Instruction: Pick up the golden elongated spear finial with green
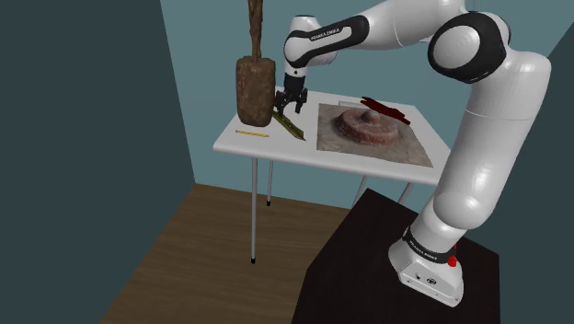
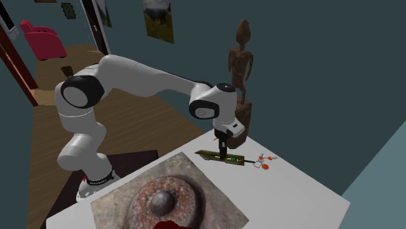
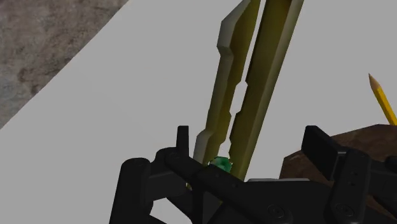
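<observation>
Teal walls close in a corner over a wooden floor, and a white table (image 1: 276,149) on thin legs stands there, in the upper middle of the shoulder view. On it we see a brown carved statue (image 1: 255,87) on a block base towards the table's left end, a yellow pencil (image 1: 251,133) in front of it, and a grey stone slab (image 1: 368,136) carrying a round reddish stone, with a dark red object (image 1: 386,110) at its far edge. The golden spear finial (image 1: 291,126) lies flat on the table between the statue and the slab. The end effector (image 1: 287,108) hangs directly over it, pointing down. The second exterior view adds what the shoulder view lacks: a small orange thing (image 2: 262,162) on the table to the right of the finial, a pink armchair (image 2: 42,36) in the upper left, and pictures on the far wall. The wrist view brings us closest: the two black fingers stand apart on either side of the finial's end with the green gem (image 3: 221,164), so the end effector is open and clasps nothing, and the two long golden blades run away from it across the white top.
</observation>
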Available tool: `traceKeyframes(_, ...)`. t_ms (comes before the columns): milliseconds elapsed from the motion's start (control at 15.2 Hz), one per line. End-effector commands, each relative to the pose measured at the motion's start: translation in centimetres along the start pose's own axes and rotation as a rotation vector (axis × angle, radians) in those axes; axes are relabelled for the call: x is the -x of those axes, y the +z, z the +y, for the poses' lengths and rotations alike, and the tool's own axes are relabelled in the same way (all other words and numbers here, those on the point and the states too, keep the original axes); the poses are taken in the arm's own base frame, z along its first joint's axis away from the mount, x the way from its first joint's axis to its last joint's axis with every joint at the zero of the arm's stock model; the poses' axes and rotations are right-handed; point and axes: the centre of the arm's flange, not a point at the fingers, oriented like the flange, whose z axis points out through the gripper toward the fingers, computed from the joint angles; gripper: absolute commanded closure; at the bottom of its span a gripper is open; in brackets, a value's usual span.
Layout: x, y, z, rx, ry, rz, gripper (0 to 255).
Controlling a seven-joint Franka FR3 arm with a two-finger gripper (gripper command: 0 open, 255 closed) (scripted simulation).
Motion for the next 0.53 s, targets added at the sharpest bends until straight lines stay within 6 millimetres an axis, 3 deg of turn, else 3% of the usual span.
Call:
traceKeyframes(0,-0.4,1.1,0.1,0.0,0.002,0.0,0)
traceKeyframes(330,-0.3,4.1,0.2,0.0,0.002,0.0,0)
traceKeyframes(462,-0.3,4.1,0.2,0.0,0.002,0.0,0)
